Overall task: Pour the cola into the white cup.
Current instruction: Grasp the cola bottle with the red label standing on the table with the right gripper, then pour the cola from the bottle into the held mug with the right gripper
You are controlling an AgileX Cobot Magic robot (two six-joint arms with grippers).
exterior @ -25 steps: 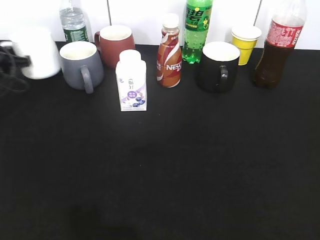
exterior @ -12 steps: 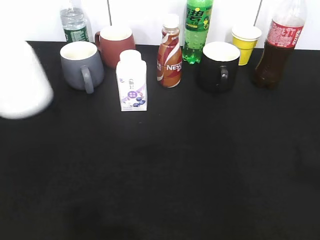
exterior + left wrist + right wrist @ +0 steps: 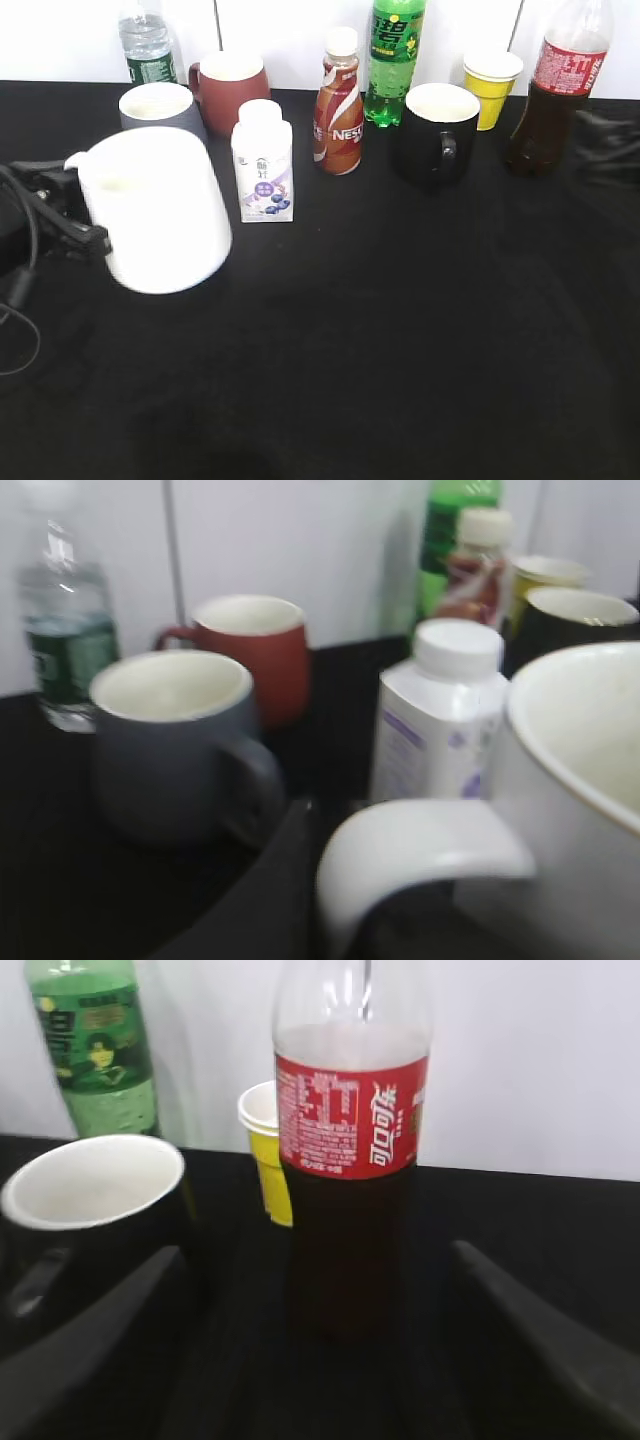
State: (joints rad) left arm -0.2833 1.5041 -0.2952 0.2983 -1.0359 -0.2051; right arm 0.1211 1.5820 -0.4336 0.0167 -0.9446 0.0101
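Cola (image 3: 350, 1180) stands upright on the table (image 3: 400, 350), straight ahead of the right claw (image 3: 320, 1360), whose fingers are spread wide apart and empty on either side of it, apparently lined up for a grasp. White cup (image 3: 155, 210) hangs tilted off the left claw (image 3: 60, 215), which seems clamped on its handle (image 3: 420, 850), probably carrying it to open table for pouring. Counted: 4 bottles, 4 mugs, 1 carton (image 3: 263, 160), 1 yellow paper cup (image 3: 491, 85).
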